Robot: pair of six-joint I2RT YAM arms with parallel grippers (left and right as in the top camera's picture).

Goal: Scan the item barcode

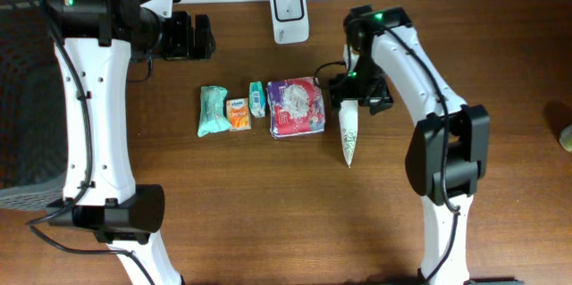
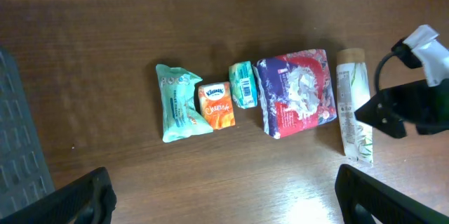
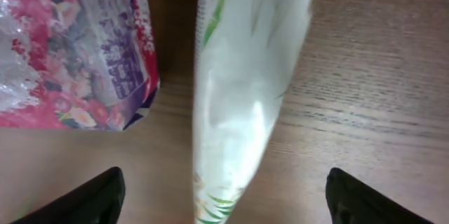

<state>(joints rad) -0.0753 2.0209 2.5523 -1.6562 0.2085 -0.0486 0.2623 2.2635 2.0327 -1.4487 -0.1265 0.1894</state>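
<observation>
Overhead: you see the tube (image 1: 349, 138) lying flat on the table (image 1: 268, 222), just at 3 o'clock of the floral pack (image 1: 296, 106), at the end of the item row.
Tube axis: runs 12 to 6 o'clock, crimped end at 6, cap end under the right gripper (image 1: 354, 97).
Right fingers (image 3: 91, 196): spread wide on either side of the tube, touching nothing; released.
Left gripper (image 1: 191, 37): spread and empty, well apart at 10 o'clock.
Scanner (image 1: 290, 12): 11 o'clock from the tube.
Nearer arm: your right; judged next, close across the tube's width, then carry it toward the scanner.
</observation>
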